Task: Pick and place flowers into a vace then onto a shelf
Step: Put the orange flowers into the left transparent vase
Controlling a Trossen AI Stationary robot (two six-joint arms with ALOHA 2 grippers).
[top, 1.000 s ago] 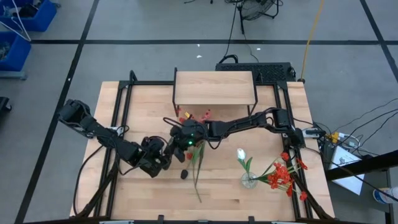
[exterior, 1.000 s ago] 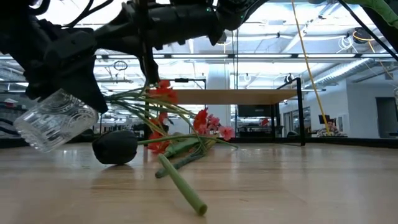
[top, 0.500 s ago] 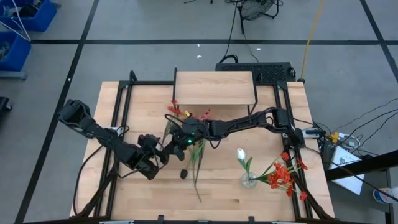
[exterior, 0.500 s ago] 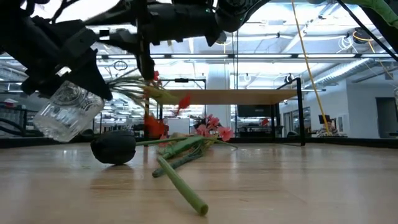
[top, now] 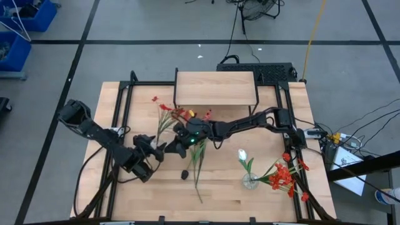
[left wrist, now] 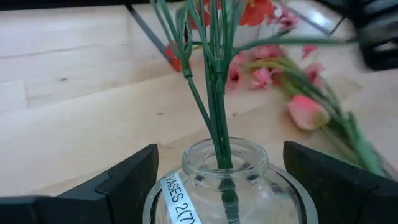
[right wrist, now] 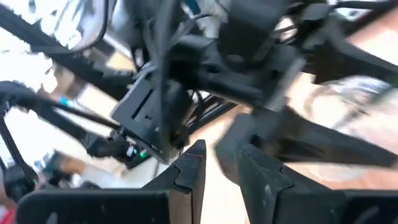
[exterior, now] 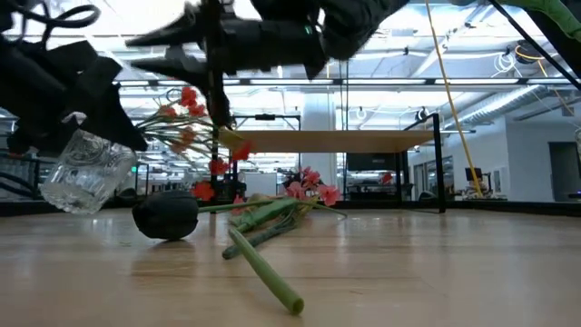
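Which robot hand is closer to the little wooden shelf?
The right gripper is closer, just in front of the shelf. The left gripper, holding the glass vase, sits farther forward and left.

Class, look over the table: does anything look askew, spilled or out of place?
Yes. The glass vase hangs tilted in the left claw, off the table, with flower stems already in its mouth. More loose flowers lie scattered flat on the tabletop beside a dark round lump. The shelf is bare.

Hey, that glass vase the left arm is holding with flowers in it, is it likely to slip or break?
The vase looks like smooth clear glass, so probably slippery and breakable. The left hand grips it tilted above the table, and the flower stems lean out, likely shifting its balance.
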